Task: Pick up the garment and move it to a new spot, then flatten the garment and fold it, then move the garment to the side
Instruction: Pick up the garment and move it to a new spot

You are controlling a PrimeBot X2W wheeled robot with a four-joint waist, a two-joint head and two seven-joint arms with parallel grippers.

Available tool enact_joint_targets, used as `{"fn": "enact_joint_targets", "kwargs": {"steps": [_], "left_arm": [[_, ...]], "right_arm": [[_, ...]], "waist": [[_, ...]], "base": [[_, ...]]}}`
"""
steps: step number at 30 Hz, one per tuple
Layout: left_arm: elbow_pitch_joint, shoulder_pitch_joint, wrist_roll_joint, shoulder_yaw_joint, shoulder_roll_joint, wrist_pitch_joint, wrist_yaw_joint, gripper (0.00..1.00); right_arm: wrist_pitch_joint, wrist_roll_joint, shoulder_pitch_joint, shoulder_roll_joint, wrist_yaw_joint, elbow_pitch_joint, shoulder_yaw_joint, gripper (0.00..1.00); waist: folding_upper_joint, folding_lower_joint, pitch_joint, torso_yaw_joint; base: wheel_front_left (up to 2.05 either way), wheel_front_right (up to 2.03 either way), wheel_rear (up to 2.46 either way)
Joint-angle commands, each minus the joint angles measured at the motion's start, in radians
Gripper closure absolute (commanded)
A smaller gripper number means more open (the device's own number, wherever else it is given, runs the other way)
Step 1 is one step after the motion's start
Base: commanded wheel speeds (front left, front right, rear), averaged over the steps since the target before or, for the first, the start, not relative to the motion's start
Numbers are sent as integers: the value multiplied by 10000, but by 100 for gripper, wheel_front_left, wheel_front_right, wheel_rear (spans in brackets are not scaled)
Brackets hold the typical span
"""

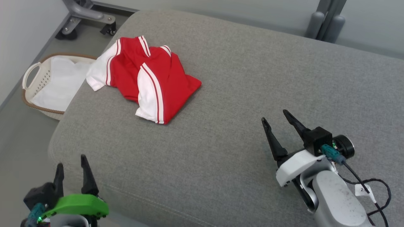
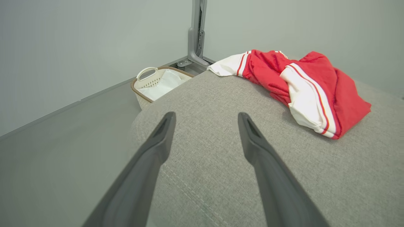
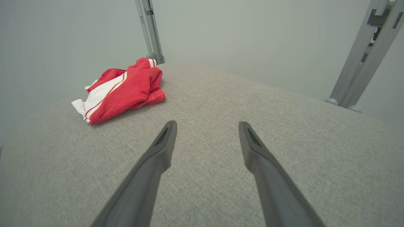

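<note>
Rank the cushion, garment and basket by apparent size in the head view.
1. cushion
2. garment
3. basket, partly hidden by the cushion and farther off on the floor, so its place below the garment is unsure.

Red garment (image 1: 148, 78) w/ white stripes + white sleeves, crumpled in a heap, lies near far-left edge of grey cushion (image 1: 252, 78).
</note>
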Motion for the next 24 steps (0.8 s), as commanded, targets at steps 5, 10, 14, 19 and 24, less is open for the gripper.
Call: {"fn": "enact_joint_targets", "kwargs": {"steps": [5, 10, 14, 19, 24], "left_arm": [[571, -1816, 8, 276, 26, -1, -565, 0], [1231, -3630, 107, 597, 392, -1, -865, 0], [1825, -4923, -245, 55, 983, -1, -926, 0], [2411, -6041, -1131, -1134, 2083, -1, -932, 0], [3712, -6924, -1972, -1871, 2789, 86, -933, 0]], "right_arm": [[-19, -384, -688, -286, -17, -338, 14, 0], [-19, -483, -1388, -399, -17, -702, 176, 0], [-19, -501, -1825, -414, -15, -926, 357, 0], [-19, -492, -2193, -346, -15, -1192, 414, 0], [-17, -537, -2345, -273, -17, -1497, 539, 0]], "waist": [[0, 0, 1810, -772], [0, 0, 2928, -1312], [0, 0, 3579, -1733], [0, 0, 4195, -2259], [0, 0, 4530, -2702]], "base": [[0, 0, 0], [0, 0, 0], [0, 0, 0], [0, 0, 0], [0, 0, 0]]}}
